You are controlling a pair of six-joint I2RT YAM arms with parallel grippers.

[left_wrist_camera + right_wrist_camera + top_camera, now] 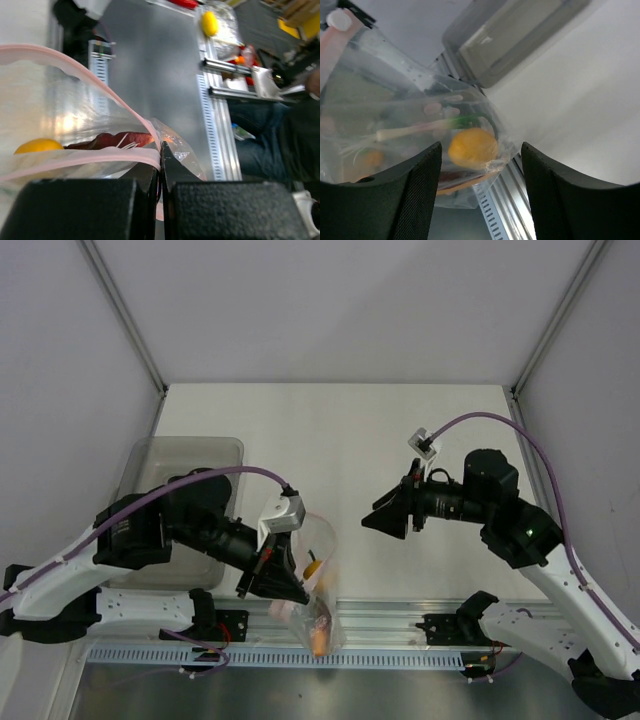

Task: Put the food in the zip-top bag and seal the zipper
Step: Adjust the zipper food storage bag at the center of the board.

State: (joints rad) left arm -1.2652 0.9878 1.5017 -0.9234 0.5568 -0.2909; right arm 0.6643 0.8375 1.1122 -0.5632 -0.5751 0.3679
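Observation:
My left gripper [283, 580] is shut on the pinkish-red zipper strip [100, 159] at one end of the clear zip-top bag [312, 585], which hangs over the table's front rail. The bag mouth gapes open in the left wrist view, its two strips apart. Inside lie the yellow lemon [472, 147], a dark red piece [112, 140], an orange piece [320, 625] and a green stem [435, 125]. My right gripper [385, 520] is open and empty, held above the table to the right of the bag, apart from it. The bag [420, 125] shows between its fingers.
A translucent grey bin [175, 500] stands at the left of the table, partly under my left arm; it shows in the right wrist view [515, 40] too. The aluminium rail [400, 625] runs along the near edge. White walls enclose the table.

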